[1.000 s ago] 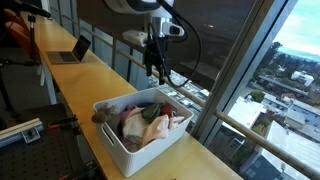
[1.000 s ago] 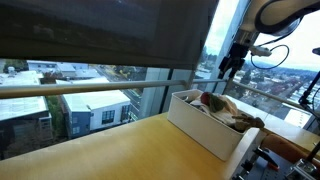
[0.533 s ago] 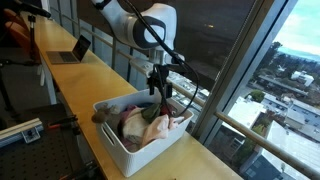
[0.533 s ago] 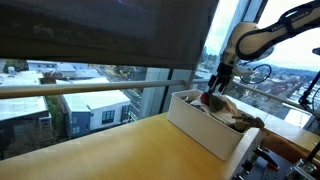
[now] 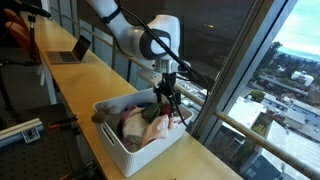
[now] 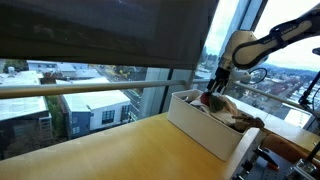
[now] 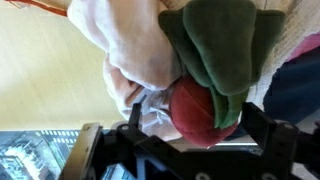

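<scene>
The gripper (image 5: pixel 168 100) has its jaws wide open and holds nothing. Right under them sits a red soft toy with green leaves (image 7: pixel 225 45). It lies in the full white bin (image 5: pixel 112 140), by its window-side edge, on the wooden counter (image 5: pixel 70 80)

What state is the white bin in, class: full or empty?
Full: soft toys reach the rim of the white bin in an exterior view.
</scene>
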